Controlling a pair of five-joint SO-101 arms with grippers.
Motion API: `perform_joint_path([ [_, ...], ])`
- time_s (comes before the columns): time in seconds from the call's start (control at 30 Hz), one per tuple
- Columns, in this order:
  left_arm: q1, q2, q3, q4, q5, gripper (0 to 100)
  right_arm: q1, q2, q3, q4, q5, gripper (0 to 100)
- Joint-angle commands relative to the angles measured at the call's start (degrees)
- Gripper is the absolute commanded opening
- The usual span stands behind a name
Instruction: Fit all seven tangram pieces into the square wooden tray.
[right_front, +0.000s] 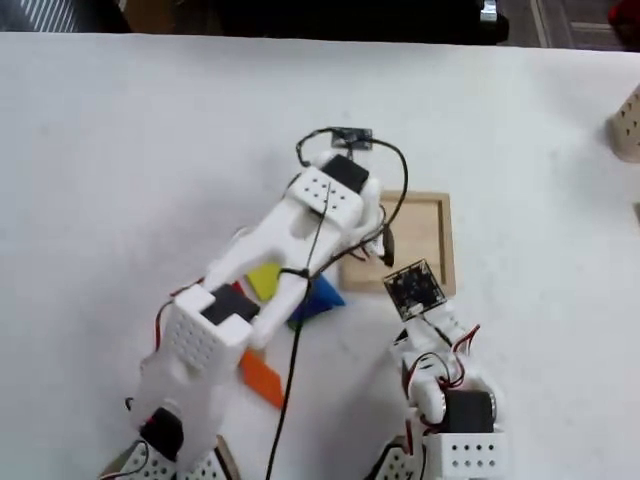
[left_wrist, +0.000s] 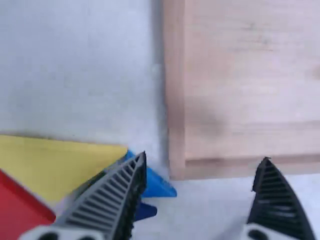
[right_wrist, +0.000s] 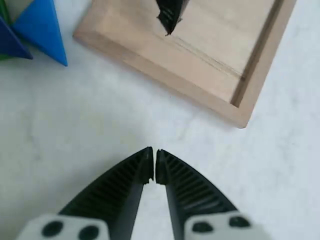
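As the pieces (right_front: 264, 278) lie flat on the worktop (right_front: 100, 150) just beside the tray (right_front: 425, 225), judged thin, stiff, light, grip across opposite edges; left pincer (left_wrist: 203, 159) spread, right pincer (right_wrist: 154, 150) closed, both empty.

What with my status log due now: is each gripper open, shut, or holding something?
Left gripper: open, holding nothing.
Right gripper: shut, holding nothing.

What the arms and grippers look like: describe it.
The left arm and right arm are white plastic shells with hole grids, black motors and red and black wires. A black cable runs along the left arm. The left gripper and right gripper have black, ribbed, pointed fingers on white bases.
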Motion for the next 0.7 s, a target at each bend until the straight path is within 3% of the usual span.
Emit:
perform_joint_path([
  [0.0, -3.82, -8.75, -3.25, 7.12, -6.51, 34, -0.22, -0.57, 0.44, -0.92, 0.70, 1.9],
  [0.3, -16.04, -15.60, -0.97, 14.68, -18.99, 33, -0.22, -0.57, 0.44, -0.92, 0.70, 1.9],
  [0.47, -16.92, -23.96, 8.79, 8.88, -25.85, 20, -0.22, -0.57, 0.44, -0.92, 0.70, 1.9],
  [0.67, -17.01, -39.08, 29.36, -2.81, -26.37, 21, -0.22, -0.57, 0.44, -0.92, 0.70, 1.9],
])
